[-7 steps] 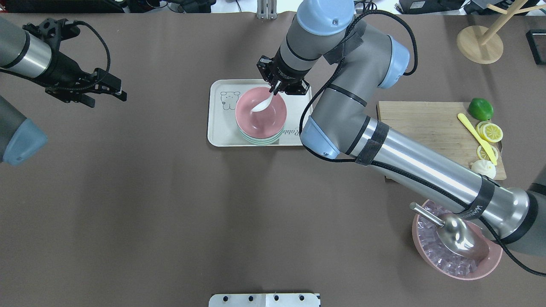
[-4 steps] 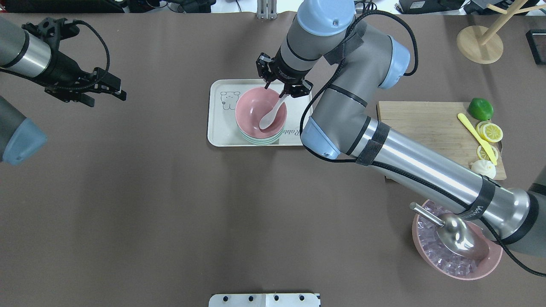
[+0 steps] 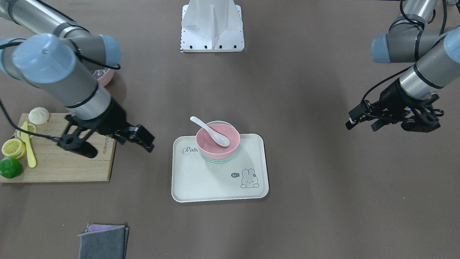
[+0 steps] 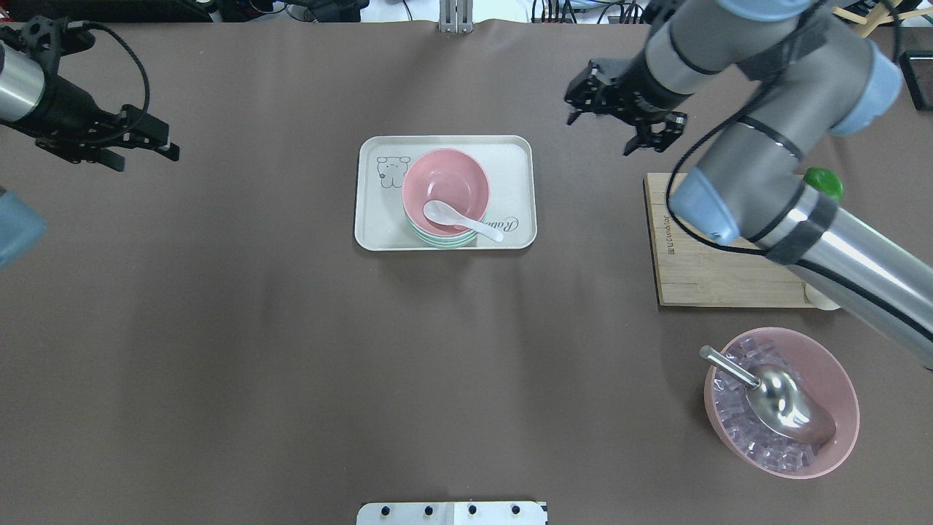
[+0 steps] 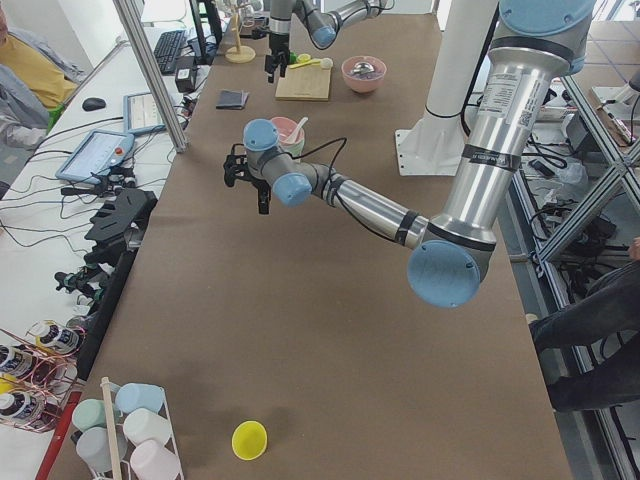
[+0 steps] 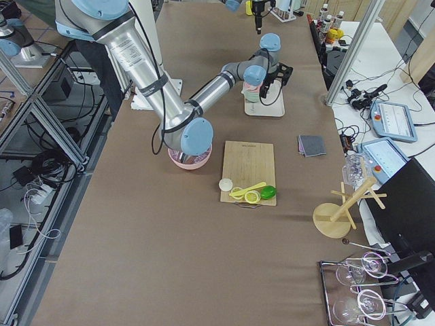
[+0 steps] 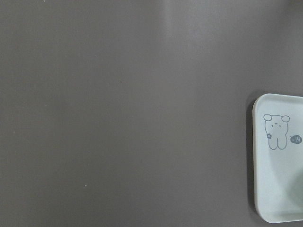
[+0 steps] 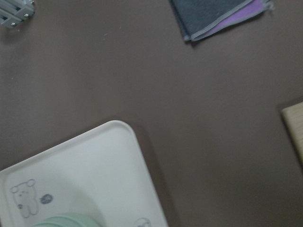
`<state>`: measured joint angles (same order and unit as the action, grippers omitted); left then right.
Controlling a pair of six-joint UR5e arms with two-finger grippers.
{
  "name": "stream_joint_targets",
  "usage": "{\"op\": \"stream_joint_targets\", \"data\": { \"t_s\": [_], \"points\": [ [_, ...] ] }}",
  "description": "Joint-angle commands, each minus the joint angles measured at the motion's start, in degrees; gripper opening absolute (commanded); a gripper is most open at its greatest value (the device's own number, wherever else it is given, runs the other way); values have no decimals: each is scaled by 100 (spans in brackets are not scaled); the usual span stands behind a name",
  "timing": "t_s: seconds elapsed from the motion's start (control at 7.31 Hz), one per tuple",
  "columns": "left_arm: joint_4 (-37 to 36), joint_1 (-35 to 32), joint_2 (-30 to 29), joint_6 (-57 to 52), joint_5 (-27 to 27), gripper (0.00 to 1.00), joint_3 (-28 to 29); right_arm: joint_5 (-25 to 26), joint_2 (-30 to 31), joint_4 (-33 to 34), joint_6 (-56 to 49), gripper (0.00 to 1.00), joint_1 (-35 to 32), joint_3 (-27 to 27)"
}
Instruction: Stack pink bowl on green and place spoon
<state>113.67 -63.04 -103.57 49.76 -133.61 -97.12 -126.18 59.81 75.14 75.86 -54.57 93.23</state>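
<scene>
The pink bowl (image 4: 444,182) sits nested on the green bowl (image 4: 437,238) on the cream tray (image 4: 379,211). The white spoon (image 4: 459,221) lies in the pink bowl with its handle over the rim toward the robot. The front view shows the same stack: pink bowl (image 3: 215,144), spoon (image 3: 210,131). My right gripper (image 4: 599,135) is open and empty, above the table to the right of the tray. My left gripper (image 4: 146,159) is open and empty, far to the left. The right wrist view shows the tray's corner (image 8: 94,170) and a sliver of the green bowl (image 8: 66,220).
A wooden cutting board (image 4: 692,262) with a lime (image 4: 824,182) lies on the right, partly under my right arm. A pink bowl of ice (image 4: 838,379) with a metal scoop stands at the near right. A folded grey cloth (image 3: 102,241) lies beyond the tray.
My right gripper let go of the spoon and drew away to the right of the tray. The spoon now lies in the pink bowl. My left gripper moved a little further left.
</scene>
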Motion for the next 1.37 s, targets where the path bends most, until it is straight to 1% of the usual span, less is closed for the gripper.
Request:
{"op": "stream_joint_targets", "data": {
  "t_s": [0.0, 0.14, 0.27, 0.41, 0.55, 0.68, 0.82, 1.23],
  "points": [
    [-482, -670, 607, -1985, 10, 98, 9, -65, 1561, -16, -2963, 100, -893, 161],
    [-886, -1040, 827, -3058, 10, 98, 8, -56, 2012, 1, -4720, 100, -1472, -22],
    [-977, -1305, 1099, -3703, 80, 98, 8, -56, 2191, 1, -5817, 100, -1982, -398],
    [-952, -1403, 1555, -4267, 280, 98, -9, -125, 2193, 1, -6689, 100, -2353, -802],
    [-934, -1439, 1698, -4420, 291, 98, -35, -578, 2201, 1, -6985, 100, -2539, -1041],
    [-943, -1439, 1743, -4405, 300, 98, -44, -1401, 2175, -8, -6997, 100, -2567, -1191],
    [-969, -1439, 1744, -4404, 309, 98, -18, -1557, 2192, -25, -6997, 100, -2576, -1149],
    [-1065, -1448, 1744, -4387, 265, 98, 52, -1427, 2157, -25, -6971, 100, -2568, -1210]
  ]
}}
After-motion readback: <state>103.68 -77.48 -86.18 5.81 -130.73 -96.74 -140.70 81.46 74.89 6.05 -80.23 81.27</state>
